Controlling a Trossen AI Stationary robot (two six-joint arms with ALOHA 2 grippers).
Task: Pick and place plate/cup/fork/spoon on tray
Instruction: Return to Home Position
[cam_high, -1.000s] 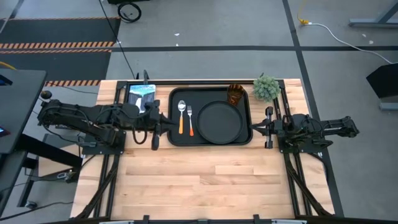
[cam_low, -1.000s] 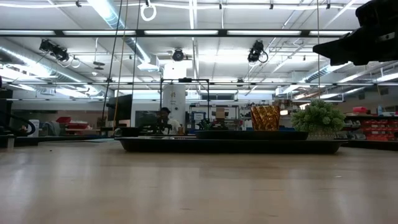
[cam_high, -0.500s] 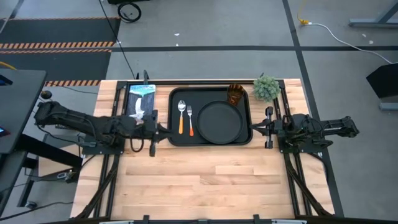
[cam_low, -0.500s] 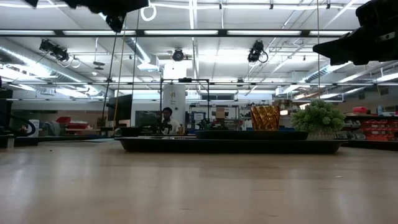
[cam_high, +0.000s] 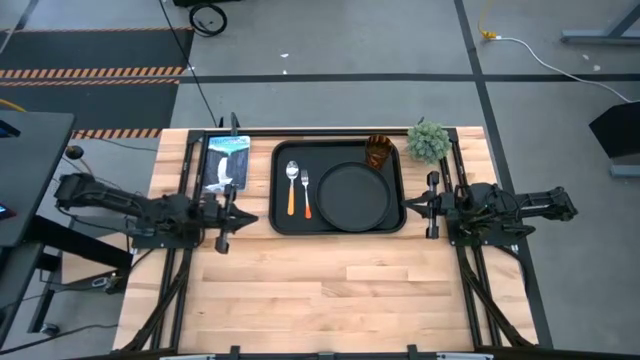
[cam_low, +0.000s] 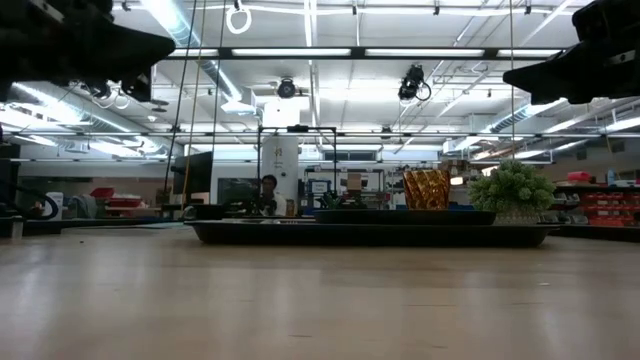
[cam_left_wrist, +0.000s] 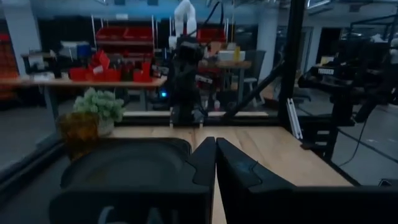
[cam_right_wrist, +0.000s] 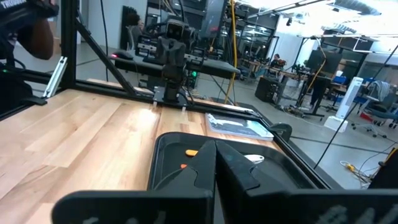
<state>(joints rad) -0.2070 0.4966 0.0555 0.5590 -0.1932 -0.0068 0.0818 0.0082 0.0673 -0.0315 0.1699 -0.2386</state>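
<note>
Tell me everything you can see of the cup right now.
The cup is a small translucent amber tumbler, plastic or glass by its look, with a ribbed or faceted wall that shows in the low view. It stands upright in the tray, in the far corner on the robot's right, just beyond the round plate and beside the potted plant, which sits off the tray. Whether it touches the plate's rim cannot be told. No gripper is on it.

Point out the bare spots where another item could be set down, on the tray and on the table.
Table: the whole near half of the wood, below the tray, is bare. On the tray: only a strip above the plate, between the spoon and the cup. The fork and plate crowd the rest.
</note>
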